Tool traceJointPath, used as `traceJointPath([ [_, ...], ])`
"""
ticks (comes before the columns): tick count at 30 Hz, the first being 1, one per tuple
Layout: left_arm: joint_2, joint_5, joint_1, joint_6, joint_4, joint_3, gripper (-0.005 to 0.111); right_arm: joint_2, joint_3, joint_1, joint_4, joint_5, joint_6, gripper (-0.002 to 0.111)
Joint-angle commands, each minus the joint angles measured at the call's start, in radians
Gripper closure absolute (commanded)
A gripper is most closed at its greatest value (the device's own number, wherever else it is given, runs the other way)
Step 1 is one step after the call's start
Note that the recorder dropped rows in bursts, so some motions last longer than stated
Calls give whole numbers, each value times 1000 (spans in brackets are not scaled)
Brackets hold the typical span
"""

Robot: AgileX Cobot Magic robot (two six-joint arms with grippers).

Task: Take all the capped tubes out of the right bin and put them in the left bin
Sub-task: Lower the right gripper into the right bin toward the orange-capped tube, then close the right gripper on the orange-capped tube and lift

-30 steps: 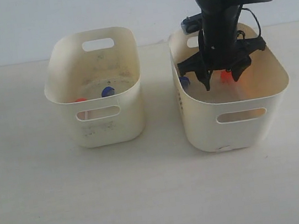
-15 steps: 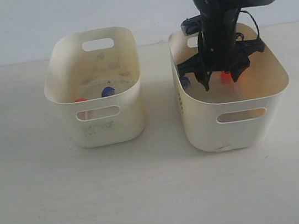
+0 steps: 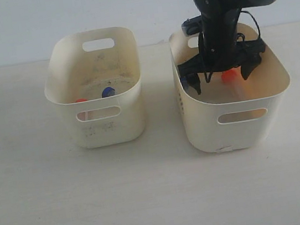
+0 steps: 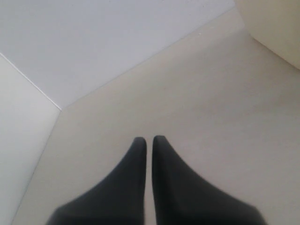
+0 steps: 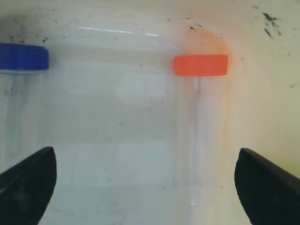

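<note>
The left gripper (image 4: pixel 149 145) sat pinched shut on nothing, the right gripper (image 3: pixel 222 83) spread wide and empty inside the right bin (image 3: pixel 241 127). Closing might shove the orange-capped tube (image 5: pixel 200 64) sideways, since it lay off-centre toward 3 o'clock, the blue-capped tube (image 5: pixel 23 58) at 9. Four capped tubes (image 3: pixel 107 91): two in the left bin (image 3: pixel 60 91), two in the right

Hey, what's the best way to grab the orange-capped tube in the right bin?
Grip the orange-capped tube on its clear body, mid-length, coming straight down from above. It seems to lie flat on the floor of the right bin, so the open right gripper should straddle its width after centring over it.
</note>
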Motion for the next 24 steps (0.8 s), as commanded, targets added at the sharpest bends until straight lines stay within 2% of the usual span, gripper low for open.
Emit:
traceJointPath([
  [1,4,-5,-1,1,-3,-4,103,27,0,0,-8,22,-3,12],
  [24,4,-5,-1,1,-3,-4,103,112,0,0,22,16,9,12],
])
